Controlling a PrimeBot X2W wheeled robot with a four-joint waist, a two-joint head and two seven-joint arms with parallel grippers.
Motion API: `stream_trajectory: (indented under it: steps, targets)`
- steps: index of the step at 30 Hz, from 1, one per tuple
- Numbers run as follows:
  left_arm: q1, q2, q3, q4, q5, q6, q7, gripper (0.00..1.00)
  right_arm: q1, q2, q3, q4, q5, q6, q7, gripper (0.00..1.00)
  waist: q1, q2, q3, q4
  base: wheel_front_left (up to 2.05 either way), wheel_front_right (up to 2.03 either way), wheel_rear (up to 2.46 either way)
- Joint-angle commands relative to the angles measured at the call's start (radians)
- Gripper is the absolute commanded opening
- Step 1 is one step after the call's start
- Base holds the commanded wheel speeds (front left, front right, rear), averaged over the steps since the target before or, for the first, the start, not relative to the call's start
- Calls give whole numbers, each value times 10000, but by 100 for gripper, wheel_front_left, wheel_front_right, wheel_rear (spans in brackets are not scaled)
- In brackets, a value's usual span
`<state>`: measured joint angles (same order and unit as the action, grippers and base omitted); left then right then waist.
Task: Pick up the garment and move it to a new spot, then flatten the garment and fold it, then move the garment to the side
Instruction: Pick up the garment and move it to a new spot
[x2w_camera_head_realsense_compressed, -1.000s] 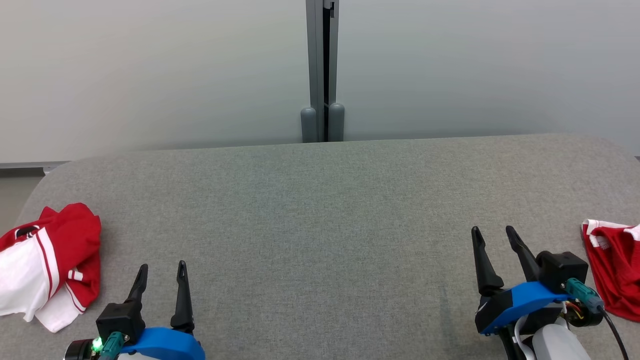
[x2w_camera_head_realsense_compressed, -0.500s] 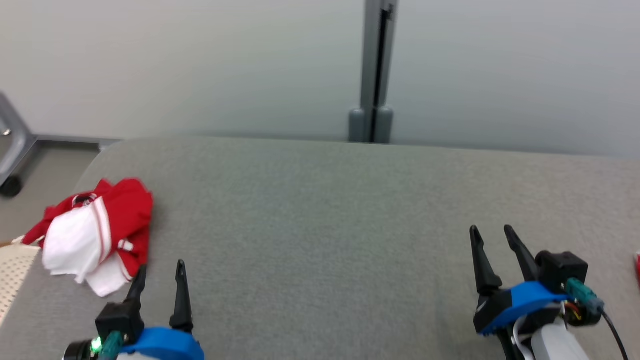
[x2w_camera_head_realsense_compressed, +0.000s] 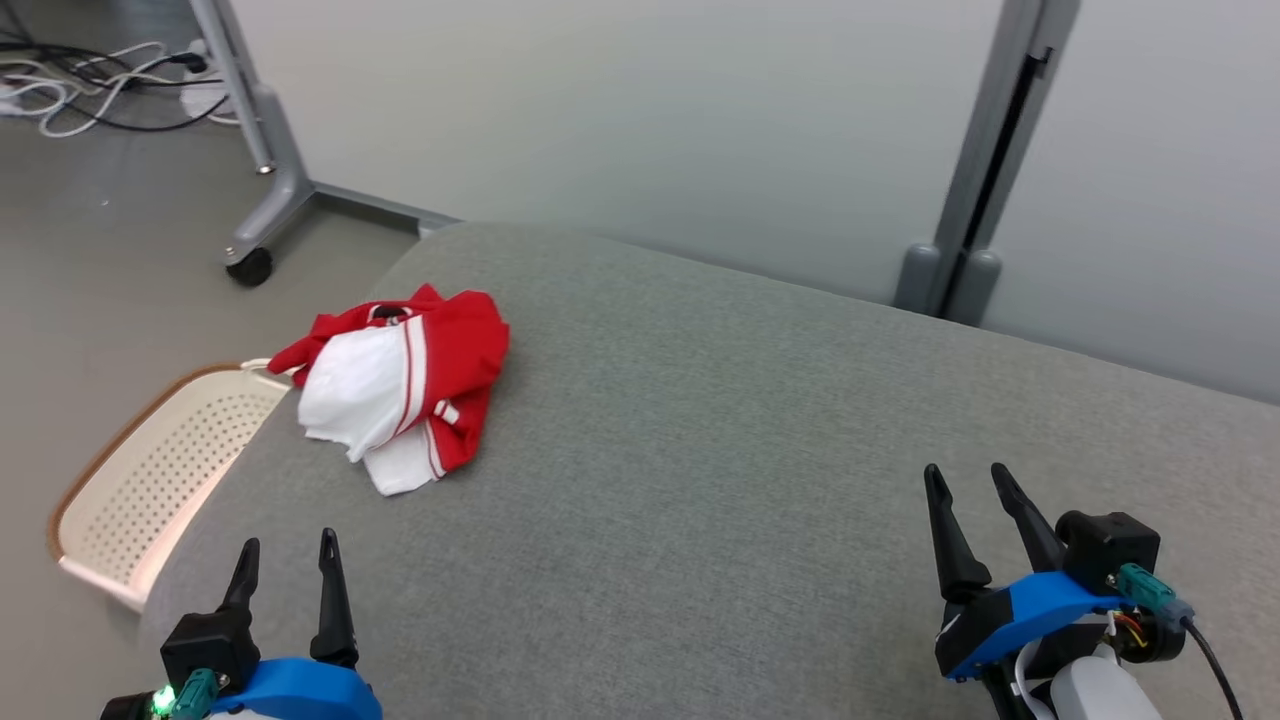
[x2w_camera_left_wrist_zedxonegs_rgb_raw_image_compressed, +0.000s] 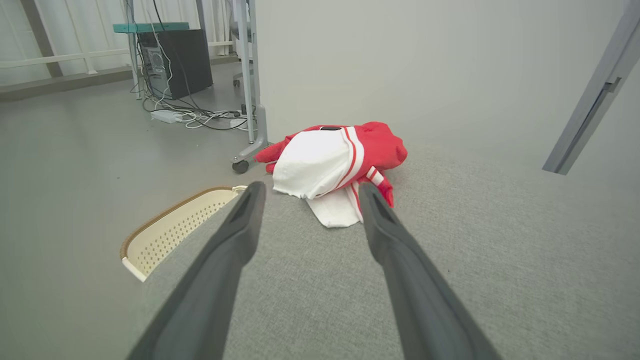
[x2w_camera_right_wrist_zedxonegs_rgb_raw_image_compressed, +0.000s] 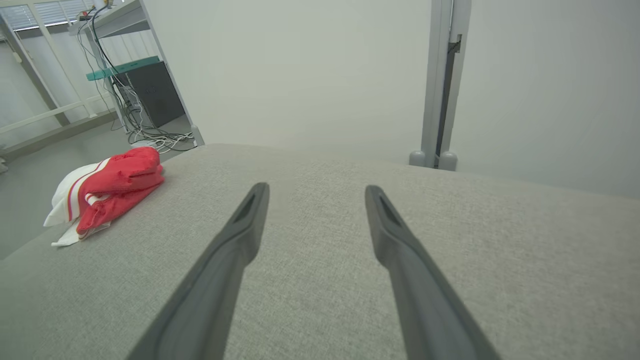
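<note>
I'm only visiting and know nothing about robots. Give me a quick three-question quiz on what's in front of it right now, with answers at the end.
1. True or false: the left gripper is holding the red and white garment.
2. Which is nearer the garment? A: left gripper. B: right gripper.
3. Fill in: beside the grey padded surface, below its edge near the garment, sits a cream perforated ____.
Key: 1 false, both grippers are open and empty; 2 A; 3 basket.
</note>
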<state>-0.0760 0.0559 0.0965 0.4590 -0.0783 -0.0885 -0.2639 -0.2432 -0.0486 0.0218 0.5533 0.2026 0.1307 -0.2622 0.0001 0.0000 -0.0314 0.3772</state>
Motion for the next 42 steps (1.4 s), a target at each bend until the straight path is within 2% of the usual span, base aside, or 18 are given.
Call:
stream_trajectory:
  steps: [1,8,14,19,25,36,39,42]
  targets:
    - [-83,19,68,26,57,-15,-8,100,5,-41,4,40,49,0,-38,100,-1,0,246,469,0,0,0]
    - [-112,42,242,126,97,-87,-8,100,-157,-43,97,181,92,0,-38,100,-1,0,348,1280,0,0,0]
    - [-172,46,434,187,16,-170,-8,100,-330,-43,239,202,12,0,-38,100,-1,0,549,1281,0,0,0]
    - [-674,162,514,514,-252,-313,-7,100,-563,-43,369,172,-250,0,-38,100,-1,0,1012,974,0,0,0]
    - [-1911,613,347,1220,-876,-435,-17,100,-1160,-44,563,-8,-820,0,-38,100,-1,0,2126,444,0,0,0]
    - [-4113,2059,-1633,2131,-3009,-426,-17,100,-2185,-43,939,-703,-1403,0,-38,100,-1,0,3824,-618,0,0,0]
    - [-4588,2503,-1928,2636,-3450,-425,-17,100,-2291,-44,1053,-886,-1469,0,-38,100,-1,0,4143,-949,0,0,0]
    - [-4977,2681,-2131,3237,-3810,-426,-17,100,-2282,-41,1036,-1003,-1499,0,-38,100,-1,0,4338,-1212,0,0,0]
